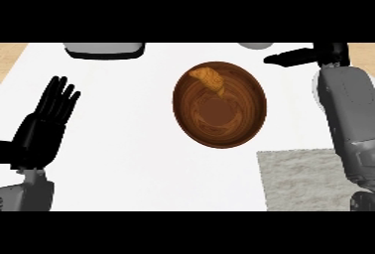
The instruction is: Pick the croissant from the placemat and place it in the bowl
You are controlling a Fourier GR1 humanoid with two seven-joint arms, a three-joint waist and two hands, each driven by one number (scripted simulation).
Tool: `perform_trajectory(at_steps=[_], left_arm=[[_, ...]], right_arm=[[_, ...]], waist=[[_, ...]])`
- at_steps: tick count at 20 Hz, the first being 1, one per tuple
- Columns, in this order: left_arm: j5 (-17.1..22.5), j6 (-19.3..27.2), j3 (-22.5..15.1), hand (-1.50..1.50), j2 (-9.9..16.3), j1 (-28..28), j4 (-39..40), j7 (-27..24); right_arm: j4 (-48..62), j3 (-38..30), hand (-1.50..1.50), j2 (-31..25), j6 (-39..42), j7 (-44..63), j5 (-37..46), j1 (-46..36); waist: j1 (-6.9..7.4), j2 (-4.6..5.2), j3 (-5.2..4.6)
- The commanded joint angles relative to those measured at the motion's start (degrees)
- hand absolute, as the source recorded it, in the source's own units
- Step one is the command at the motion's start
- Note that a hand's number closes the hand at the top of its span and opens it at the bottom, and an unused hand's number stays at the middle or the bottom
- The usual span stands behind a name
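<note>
White counter point(132, 163) fills most of the head view, with tan strips of a lower surface at the far corners. Wooden bowl point(219, 104) sits mid-counter; the croissant point(208, 77) lies inside it, against the far-left inner wall, long axis running from upper left down toward the bowl's centre. Placemat point(300, 178) — grey, textured, at the near right — has nothing on it in view.

Right hand point(304, 55) is beyond the bowl's far-right rim, well apart from the croissant, which lies to its left and slightly nearer the robot. Fingers point left, extended, nothing between them: released. Its grey forearm runs down the right edge, over the placemat's right margin.

Left hand point(42, 126) rests near the left edge, fingers straight and up, holding nothing; farther from the bowl than the right.

Judgement: placement looks done — croissant is off the placemat and in the bowl. Remaining move, if any, is pulling the right arm back; the bowl rim is well clear of the forearm.

Other items: grey-and-black object point(102, 49) at the far edge, left; a pale rounded object point(254, 45) far edge, right, too cropped to identify.
</note>
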Motion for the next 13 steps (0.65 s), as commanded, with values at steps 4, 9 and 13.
perform_trajectory(at_steps=[4,9,13], left_arm=[[0.46,0.25,0.92,0.0,0.94,-1.47,-1.74,1.57],[-2.88,0.9,-2.12,0.0,-2.46,2.27,-1.73,-2.18],[-0.64,-0.41,0.31,0.0,-0.19,-0.47,-0.15,-0.05]], right_arm=[[3.72,-3.99,-1.5,-12.87,10.33,-4.0,-5.2,4.33],[4.08,-3.33,-1.5,-17.52,17.8,-9.29,-6.86,10.67],[6.93,-2.28,-1.5,-19.19,18.8,-14.65,-6.72,14.13]], waist=[[0.35,0.23,0.04],[-0.01,0.07,0.02],[0.15,0.15,0.04]])
